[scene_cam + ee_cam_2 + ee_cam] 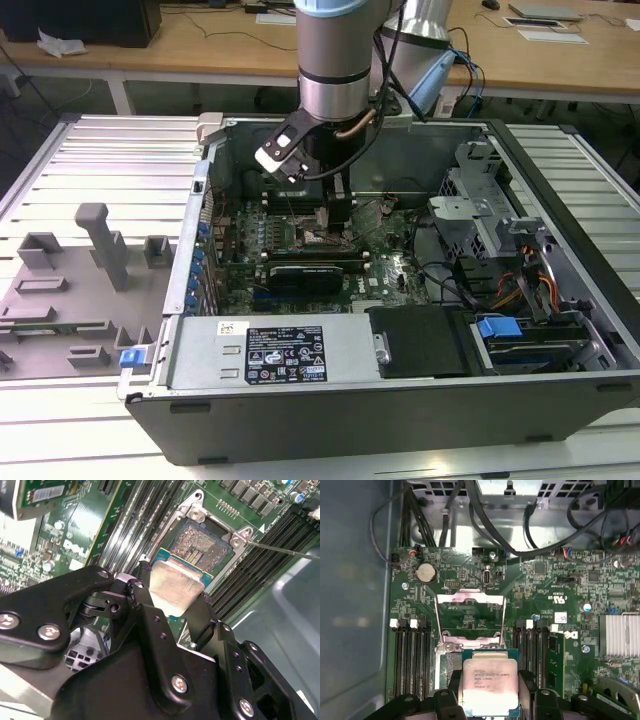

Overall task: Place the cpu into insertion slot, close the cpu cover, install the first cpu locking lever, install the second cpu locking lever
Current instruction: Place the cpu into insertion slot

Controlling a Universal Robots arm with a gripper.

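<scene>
Wooden desks (200,45), slatted metal table (90,150)

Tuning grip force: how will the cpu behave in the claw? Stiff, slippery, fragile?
Probably stiff: the cpu is a flat chip with a metal lid, and it shows no flex in the claw. Likely slippery: the lid is smooth and it is gripped only by its thin edges. Fragile fit, I'd guess: the open insertion slot shows fine contacts that a tilted drop could bend.

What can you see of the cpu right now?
The cpu is a small flat square chip with a silvery-grey metal top, faint print and a thin green edge. The black fingers of the gripper clamp it on two opposite sides. It sits over one edge of the insertion slot, offset from it; contact can't be told. The cpu cover stands open beyond.
</scene>
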